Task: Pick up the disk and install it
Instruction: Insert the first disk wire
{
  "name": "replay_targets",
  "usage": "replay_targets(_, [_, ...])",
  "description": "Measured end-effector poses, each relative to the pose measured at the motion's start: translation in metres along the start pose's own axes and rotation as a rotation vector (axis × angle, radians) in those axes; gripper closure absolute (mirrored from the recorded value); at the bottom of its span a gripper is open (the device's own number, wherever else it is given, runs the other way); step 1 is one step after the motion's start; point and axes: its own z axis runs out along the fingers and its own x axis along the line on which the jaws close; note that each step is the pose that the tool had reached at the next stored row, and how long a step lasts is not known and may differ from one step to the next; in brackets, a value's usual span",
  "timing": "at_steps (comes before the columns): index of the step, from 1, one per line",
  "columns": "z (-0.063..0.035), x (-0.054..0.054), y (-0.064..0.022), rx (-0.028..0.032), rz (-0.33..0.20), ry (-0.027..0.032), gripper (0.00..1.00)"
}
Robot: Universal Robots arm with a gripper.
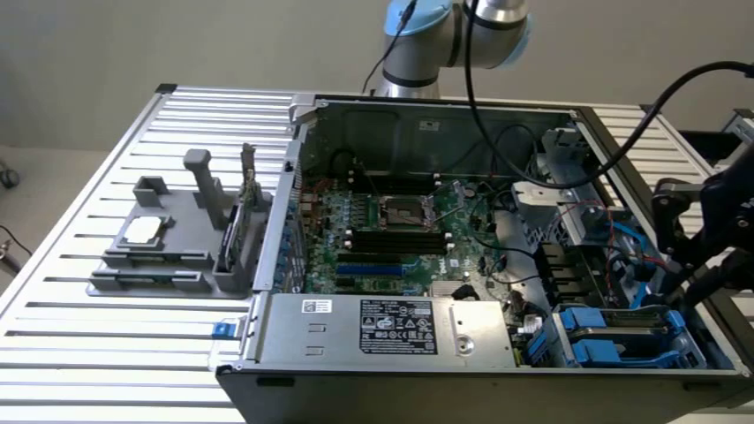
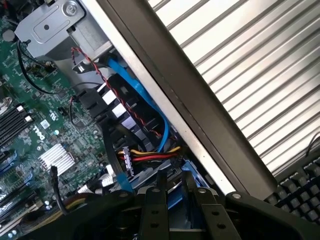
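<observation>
- At the exterior view's left the grey fixture [image 1: 177,238] is sitting on the slatted table [image 1: 71,353], well apart from the work. Nothing there is looking at risk.
- In the middle of the frame the motherboard [image 1: 401,238] is lying open inside the case, with the power supply box [image 1: 389,327] along the lower edge. An arm crossing at low height would be raking over the boards and connectors.
- Right of the board, the red, yellow and black cable bundle [image 2: 150,156] and the blue flat cable [image 2: 135,95] are running close by the drive bay. The wrist view has them just beside the fingers [image 2: 154,205], so a finger could be snagging a loop and dragging a plug loose.
- At the lower right of the exterior view the disk [image 1: 619,322] is lying in the drive bay, its blue carrier frame showing round it. I am judging it to be in its slot, though from here it is hard to say whether it is pushed fully home. If it is not, it could be sitting crooked or working loose.
- Just above it the gripper [image 2: 176,195] is hanging by the right wall of the case [image 2: 170,100], its fingers standing apart with a gap between them and nothing that I can see clamped. With the fingers this near the carrier, a tilted lift could be catching the blue frame and tugging the disk out of place, or knocking the wall.
</observation>
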Motion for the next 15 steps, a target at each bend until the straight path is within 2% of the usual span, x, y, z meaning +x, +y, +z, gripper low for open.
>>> replay_targets(9, [0.0027,-0.003,-0.0019,0.0,0.028,0.0015,0.73])
replay_targets(15, [0.0085,-0.0029,-0.002,-0.0019,0.101,0.0016,0.73])
